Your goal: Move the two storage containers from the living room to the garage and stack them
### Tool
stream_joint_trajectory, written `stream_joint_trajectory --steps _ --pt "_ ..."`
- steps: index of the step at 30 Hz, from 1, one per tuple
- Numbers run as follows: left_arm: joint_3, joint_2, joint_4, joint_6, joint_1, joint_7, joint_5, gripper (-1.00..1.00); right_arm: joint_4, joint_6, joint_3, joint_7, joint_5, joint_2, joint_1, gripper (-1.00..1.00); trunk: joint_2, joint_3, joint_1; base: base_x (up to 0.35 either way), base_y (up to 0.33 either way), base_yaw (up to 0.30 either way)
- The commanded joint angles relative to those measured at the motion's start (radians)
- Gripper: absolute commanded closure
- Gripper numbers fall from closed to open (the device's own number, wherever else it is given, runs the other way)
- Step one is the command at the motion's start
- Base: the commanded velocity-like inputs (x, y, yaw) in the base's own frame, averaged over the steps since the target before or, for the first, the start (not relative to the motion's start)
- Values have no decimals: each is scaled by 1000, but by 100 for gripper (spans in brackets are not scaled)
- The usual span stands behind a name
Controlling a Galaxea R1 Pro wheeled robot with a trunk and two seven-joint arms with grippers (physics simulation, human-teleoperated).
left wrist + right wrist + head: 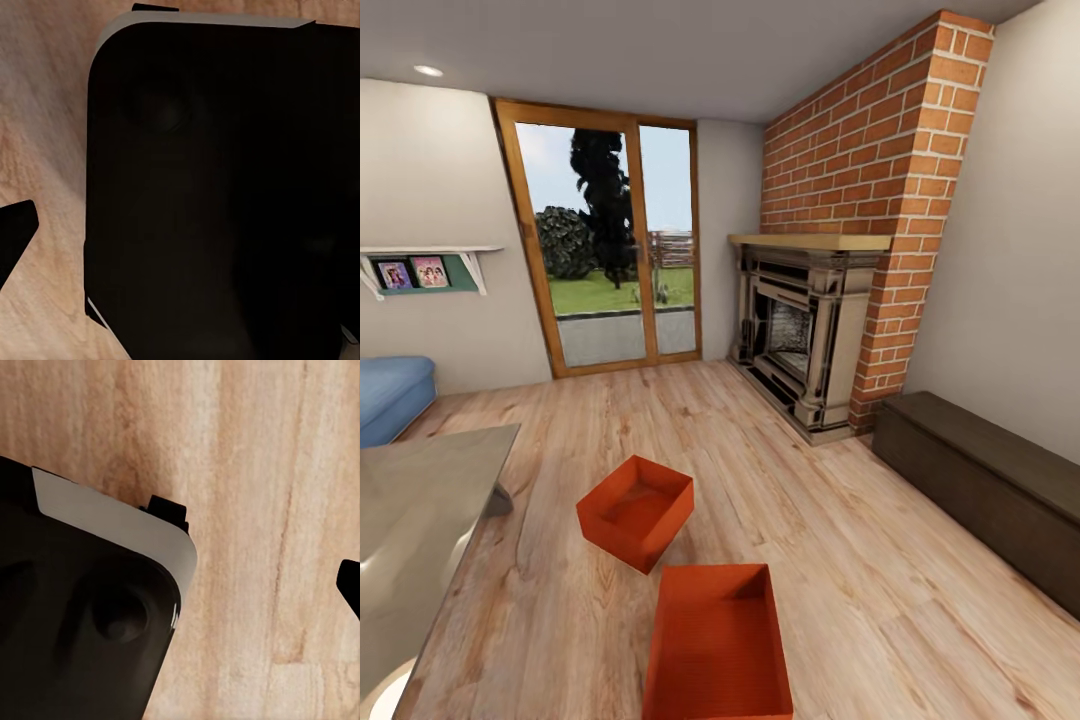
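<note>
Head view shows two containers on the wood floor (840, 560) of the living room, both orange-red, open-topped, with plain smooth walls and nothing inside. The nearer container (718, 640) lies at the lower centre of the frame, cut by the bottom edge. The farther container (636, 511) sits just above and left of it, turned at an angle so one corner points toward the camera; the two are close but apart.

Left of them, a grey tabletop (420, 530) fills the lower left of the frame, and a blue sofa (392, 395) shows at the left edge. Above the sofa hangs one shelf (430, 262) with two framed pictures. One glass door (610, 240) in a wood frame stands at upper centre. One brick fireplace (830, 290) rises at the upper right, and one dark bench (985, 480) runs along the right wall.

Both wrist views show a dark robot body over wood planks, with a black tip at the frame edge; whether either claw is wide or narrow, I cannot tell.
</note>
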Motion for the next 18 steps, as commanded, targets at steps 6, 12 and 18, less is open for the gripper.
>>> stream_joint_trajectory --steps 6,12,18 --pt "0 0 0 0 0 1 11 -100 3 -7 7 5 -9 0 -1 -100 -1 -1 0 227 0 0" --pt "0 0 0 0 0 1 11 -100 3 -6 7 5 -9 0 -1 -100 -1 -1 0 313 0 0" --pt "0 0 0 -1 0 1 11 -100 3 -6 7 5 -9 0 -1 -100 -1 -1 0 120 0 0"
